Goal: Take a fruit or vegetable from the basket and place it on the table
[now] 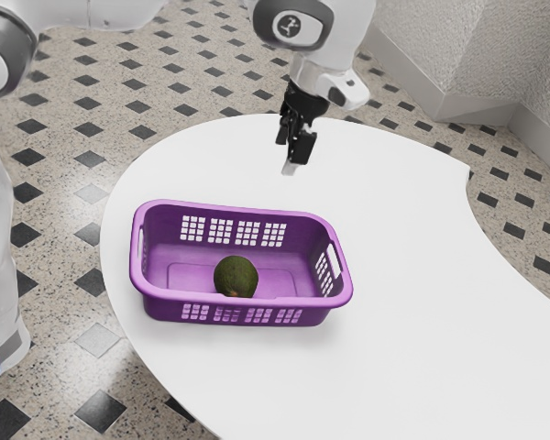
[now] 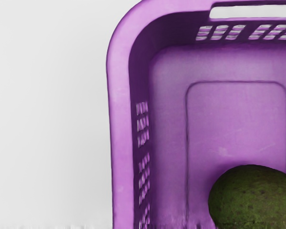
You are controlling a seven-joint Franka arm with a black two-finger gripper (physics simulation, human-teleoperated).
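Bright, even light whitens the table (image 1: 422,275), with faint soft shadow beneath the purple basket (image 1: 183,296).

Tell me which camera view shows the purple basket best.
The exterior view: it has the whole purple basket in frame. The wrist view crops it but gives a closer look at one rounded corner and part of the inner bottom.

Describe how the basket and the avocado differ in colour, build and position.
The basket is purple; the avocado is dark green. The basket is hollow, with grids of holes in its walls; the avocado is rounded, its visible skin unbroken. The basket stands on the table; the avocado lies inside the basket. Both show curved outlines.
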